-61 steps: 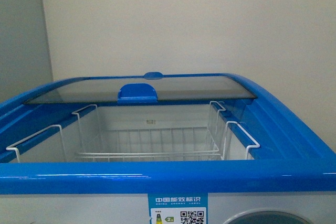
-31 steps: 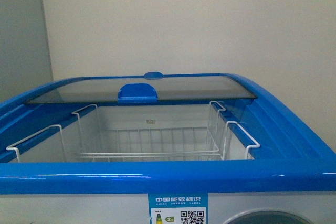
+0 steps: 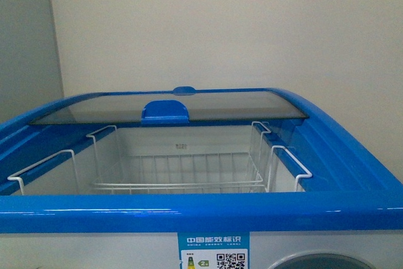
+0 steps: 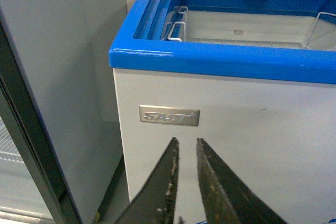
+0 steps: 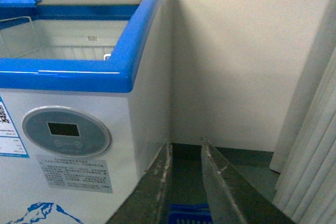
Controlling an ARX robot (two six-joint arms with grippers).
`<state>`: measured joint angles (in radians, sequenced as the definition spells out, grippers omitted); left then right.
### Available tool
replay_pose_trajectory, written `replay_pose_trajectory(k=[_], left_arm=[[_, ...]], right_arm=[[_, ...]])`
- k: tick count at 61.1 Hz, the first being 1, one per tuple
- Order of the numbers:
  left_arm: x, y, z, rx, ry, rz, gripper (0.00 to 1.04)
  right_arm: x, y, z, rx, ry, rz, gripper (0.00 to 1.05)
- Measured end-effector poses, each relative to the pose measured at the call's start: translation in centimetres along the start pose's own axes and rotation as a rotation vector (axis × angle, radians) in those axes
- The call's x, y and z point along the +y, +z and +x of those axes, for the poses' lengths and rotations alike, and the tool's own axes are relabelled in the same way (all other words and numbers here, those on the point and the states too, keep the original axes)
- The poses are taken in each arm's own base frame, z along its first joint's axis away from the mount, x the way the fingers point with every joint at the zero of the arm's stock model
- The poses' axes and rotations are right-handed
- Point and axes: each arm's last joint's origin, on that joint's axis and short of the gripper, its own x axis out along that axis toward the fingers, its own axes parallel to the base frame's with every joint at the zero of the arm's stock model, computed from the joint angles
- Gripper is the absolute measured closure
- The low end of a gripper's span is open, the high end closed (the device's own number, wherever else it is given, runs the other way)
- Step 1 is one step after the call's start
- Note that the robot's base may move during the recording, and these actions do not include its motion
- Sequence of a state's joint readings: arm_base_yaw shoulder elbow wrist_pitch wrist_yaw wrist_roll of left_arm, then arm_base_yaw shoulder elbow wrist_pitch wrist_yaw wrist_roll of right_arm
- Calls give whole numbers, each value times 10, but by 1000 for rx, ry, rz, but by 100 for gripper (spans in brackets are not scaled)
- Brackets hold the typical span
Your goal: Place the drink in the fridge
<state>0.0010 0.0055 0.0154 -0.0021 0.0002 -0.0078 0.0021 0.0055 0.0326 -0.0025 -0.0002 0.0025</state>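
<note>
The fridge [image 3: 201, 209] stands directly ahead with its near half uncovered: the curved glass lid [image 3: 170, 106] sits pushed to the back, its blue handle [image 3: 165, 111] over the far edge of the opening, and a white wire basket [image 3: 179, 174] hangs inside, apparently with nothing in it. The drink shows in none of the views, so I cannot say where it is; it is neither in the fridge nor in either grasp. The left gripper [image 4: 185, 184] hangs low in front of the fridge's white front wall, below the metal nameplate [image 4: 169, 115], its jaws nearly together with only a thin gap and nothing between them. The right gripper [image 5: 185, 182] hangs beside the fridge's right front corner, below the oval grey display [image 5: 65, 131], jaws a little apart and likewise carrying nothing; a small blue thing [image 5: 190, 215] lies beneath it, too cropped to identify. The step in hand, as I judge it, is finding and fetching the bottle. To do it well, the arm chosen should spread its jaws first, take the bottle around its body and keep it upright, then lift it well clear of the blue rim [image 3: 201, 211] before lowering it into the basket, staying in front of the lid handle.
</note>
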Motion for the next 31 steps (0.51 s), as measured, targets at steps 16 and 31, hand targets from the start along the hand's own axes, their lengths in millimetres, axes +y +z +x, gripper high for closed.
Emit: replay_pose_trajectory(k=[16,31], left_arm=[[0,0,0,0,0,0,44],[0,0,0,0,0,2,7]], right_arm=[[0,0,0,0,0,0,44],[0,0,0,0,0,1,5]])
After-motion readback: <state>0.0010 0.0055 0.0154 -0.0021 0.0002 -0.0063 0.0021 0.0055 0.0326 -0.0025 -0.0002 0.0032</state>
